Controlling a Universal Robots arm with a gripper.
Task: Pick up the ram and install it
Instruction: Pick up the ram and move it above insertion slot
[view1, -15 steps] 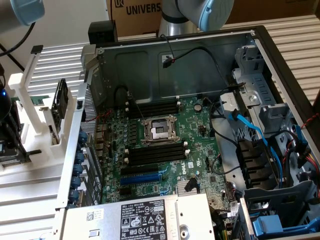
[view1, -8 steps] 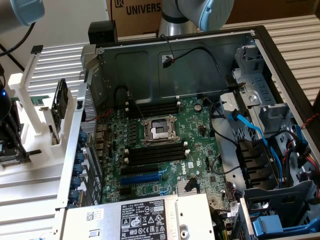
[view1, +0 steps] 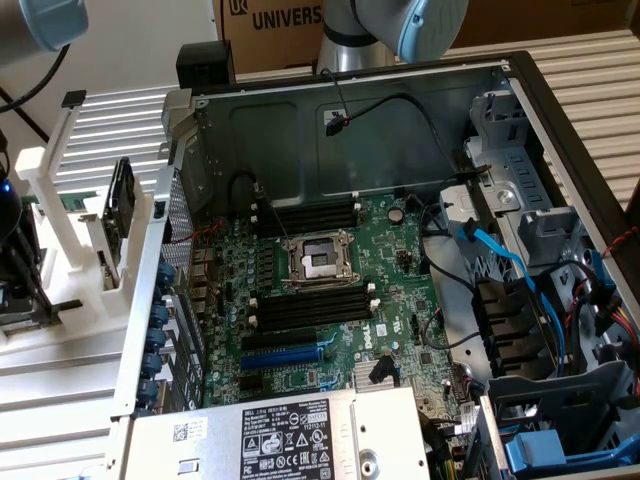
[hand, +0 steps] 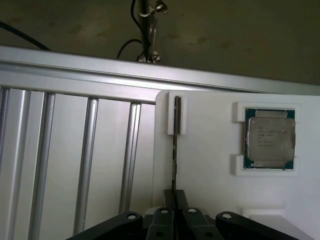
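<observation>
Right now the two black jaws of my gripper (hand: 174, 194) are close together, and they pinch the ram (hand: 175, 150) between them. I see the ram from its thin edge, so it looks like a dark line. It stands on its edge on the white holder (hand: 210, 165). One end of it is at my jaws, and the other end sits in a small white clip (hand: 177, 116). The silver processor chip (hand: 269, 137) lies flat in its own pocket of the same holder, well apart from the ram. Shiny metal rails (hand: 90, 160) run just beside the holder.

In the exterior view, the white holder (view1: 60, 345) stands at the exterior view's left, outside the computer case (view1: 350, 120). The case lies open, and the green main board (view1: 400, 250) is inside it. Long black memory slots (view1: 305, 215) lie on the board in two rows. One row is on the far side of the square socket (view1: 318, 262) and one row is on the near side. The ram is not yet in any of them. Blue cables (view1: 510, 265) curl at the exterior view's right side of the case.
</observation>
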